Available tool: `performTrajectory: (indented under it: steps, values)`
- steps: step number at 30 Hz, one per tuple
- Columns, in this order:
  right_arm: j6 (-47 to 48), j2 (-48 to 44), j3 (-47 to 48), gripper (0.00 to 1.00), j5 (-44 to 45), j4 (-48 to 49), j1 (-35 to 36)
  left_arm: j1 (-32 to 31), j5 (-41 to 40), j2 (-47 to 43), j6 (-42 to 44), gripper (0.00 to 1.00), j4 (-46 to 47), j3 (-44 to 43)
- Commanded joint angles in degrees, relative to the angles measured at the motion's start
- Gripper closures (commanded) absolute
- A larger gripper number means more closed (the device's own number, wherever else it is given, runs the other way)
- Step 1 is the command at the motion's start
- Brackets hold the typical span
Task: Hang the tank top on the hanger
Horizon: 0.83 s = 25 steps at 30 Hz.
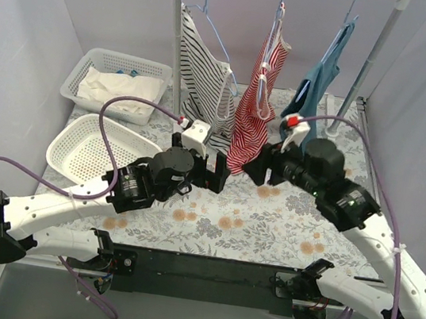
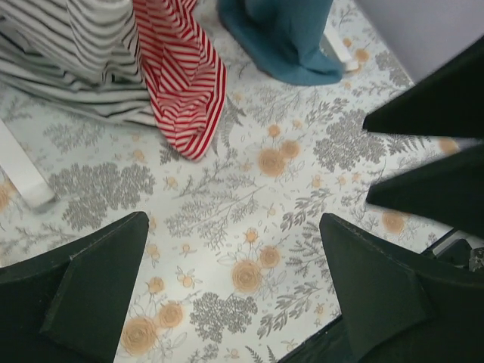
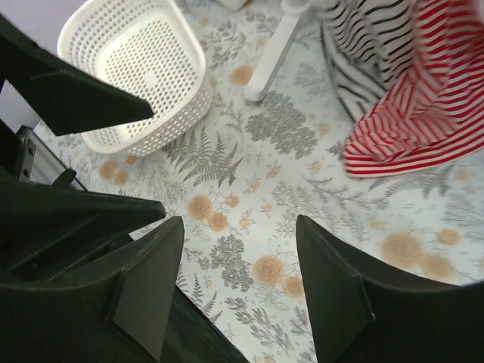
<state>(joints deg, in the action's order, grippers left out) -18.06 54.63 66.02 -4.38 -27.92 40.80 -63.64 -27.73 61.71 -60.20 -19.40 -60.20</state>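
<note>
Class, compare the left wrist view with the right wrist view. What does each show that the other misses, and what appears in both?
Only the left wrist view shows the teal tank top, its lower end lying on the floral tablecloth. Only the right wrist view shows the white mesh basket. Both show the red-and-white striped top, the black-and-white striped top and the tablecloth. Each also shows its own arm's gripper, open with nothing between the fingers: the left gripper and the right gripper.
</note>
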Motion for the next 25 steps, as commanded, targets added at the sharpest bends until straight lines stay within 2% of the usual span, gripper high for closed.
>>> performTrajectory:
  steps: [1, 3, 10, 19, 25]
  values:
    - [-4.78, -4.26, -12.82, 0.30, 6.64, 11.55, 8.67, -0.08, -0.14, -1.94, -10.36, 0.02, -4.24, 4.12]
    - [-4.61, -6.63, -20.00, 0.29, 7.98, 14.11, 11.58, -0.08, 0.30, -2.38, -14.66, 0.02, -4.85, 5.62]
    - [-3.12, -11.38, -34.18, 0.24, 12.46, 22.73, 11.85, -0.08, 0.05, -2.13, -23.99, 0.02, -6.88, 11.25]
    - [0.84, -14.11, -34.55, 0.20, 15.98, 22.21, 11.85, -0.08, -1.19, 0.78, -24.35, 0.02, -5.39, 12.39]
    - [1.80, -14.73, -34.38, 0.19, 16.69, 21.68, 11.85, -0.08, -1.90, -2.37, -21.72, 0.02, -2.85, 13.00]
